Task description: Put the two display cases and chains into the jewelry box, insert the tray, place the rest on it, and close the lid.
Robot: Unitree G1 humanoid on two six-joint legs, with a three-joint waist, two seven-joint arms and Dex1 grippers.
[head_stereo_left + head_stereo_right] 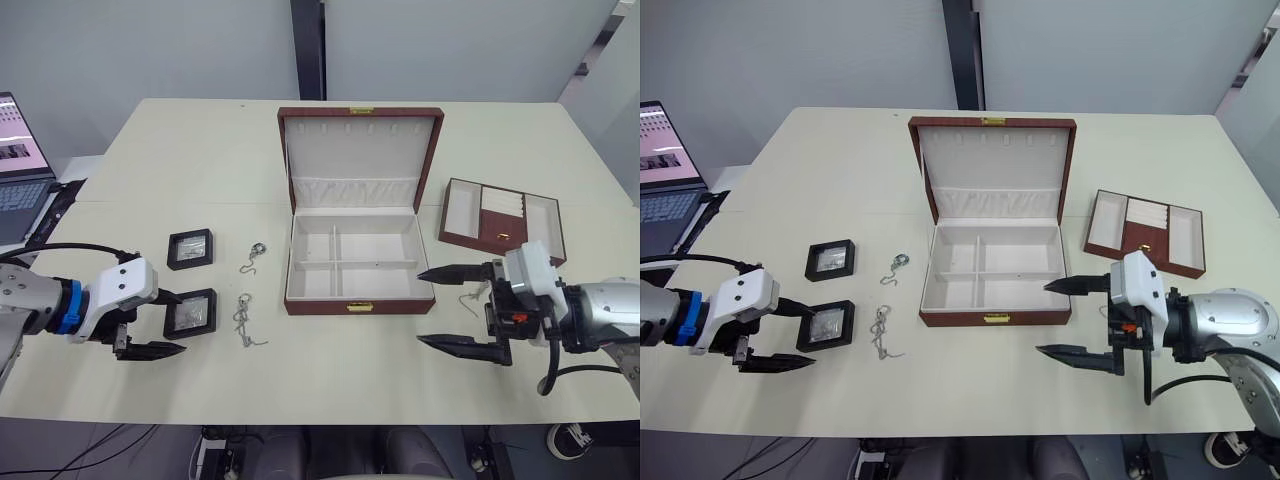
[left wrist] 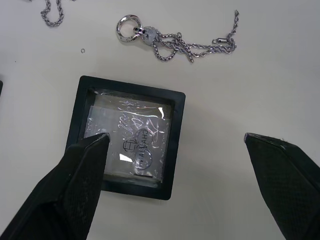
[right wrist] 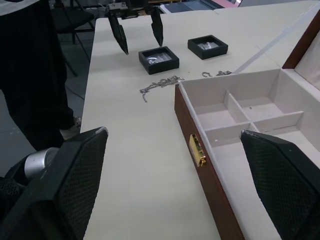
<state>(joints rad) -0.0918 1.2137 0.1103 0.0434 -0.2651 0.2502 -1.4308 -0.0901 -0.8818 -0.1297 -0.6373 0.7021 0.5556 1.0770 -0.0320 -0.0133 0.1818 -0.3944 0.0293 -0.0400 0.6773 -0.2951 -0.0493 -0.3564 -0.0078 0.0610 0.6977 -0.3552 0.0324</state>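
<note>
The jewelry box (image 1: 358, 300) stands open mid-table, its compartments empty and its lid (image 1: 360, 140) upright. Left of it lie the two display cases, one farther (image 1: 190, 248) and one nearer (image 1: 196, 316). Between them and the box lie a tangled chain (image 1: 245, 322) and a small ring-and-hook piece (image 1: 255, 256). My left gripper (image 1: 183, 323) is open, straddling the nearer case (image 2: 131, 135), with one finger over its edge. My right gripper (image 1: 418, 308) is open and empty, just right of the box's front corner. The tray (image 1: 503, 220) sits to the right of the box.
A thin silvery piece (image 1: 470, 297) lies on the table close behind my right gripper's fingers. A laptop (image 1: 20, 170) sits off the table's far left corner. The table's front edge (image 1: 320, 418) runs close below both grippers.
</note>
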